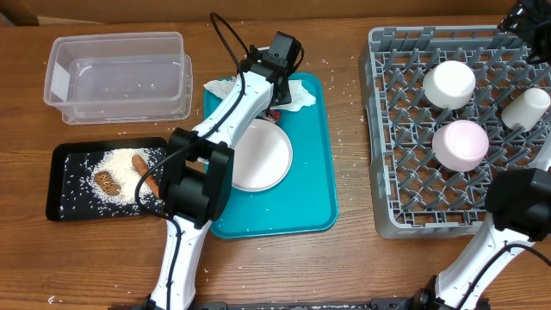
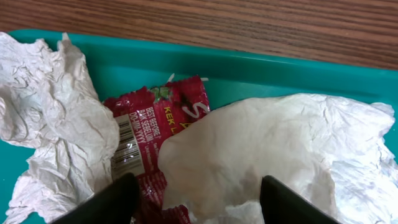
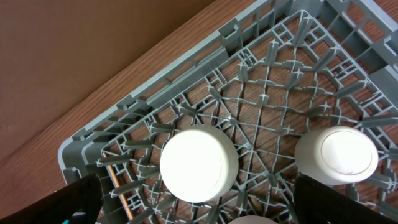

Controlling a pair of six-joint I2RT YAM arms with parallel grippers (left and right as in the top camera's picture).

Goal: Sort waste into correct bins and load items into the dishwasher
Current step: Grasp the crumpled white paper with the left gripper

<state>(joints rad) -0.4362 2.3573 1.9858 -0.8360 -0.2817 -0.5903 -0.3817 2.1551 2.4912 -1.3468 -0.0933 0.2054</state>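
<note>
My left gripper (image 2: 199,202) is open, low over the far end of the teal tray. Its fingers straddle a red shiny wrapper (image 2: 155,124) and a crumpled white napkin (image 2: 267,149); a second napkin (image 2: 50,112) lies to the left. In the overhead view the gripper (image 1: 277,82) is at those napkins (image 1: 300,95). The white plate (image 1: 258,157) lies on the teal tray. My right gripper (image 3: 214,205) is open and empty above the grey dish rack (image 3: 143,102), over an upturned bowl (image 3: 199,163) beside the cup (image 3: 336,155).
The clear tub (image 1: 116,73) stands at the back left. The black tray (image 1: 65,194) in front of it holds rice, a brown lump (image 1: 107,181) and a carrot (image 1: 145,170). The rack (image 1: 405,189) holds two bowls (image 1: 448,83) (image 1: 460,144) and the cup (image 1: 525,108). Rice grains are scattered on the table.
</note>
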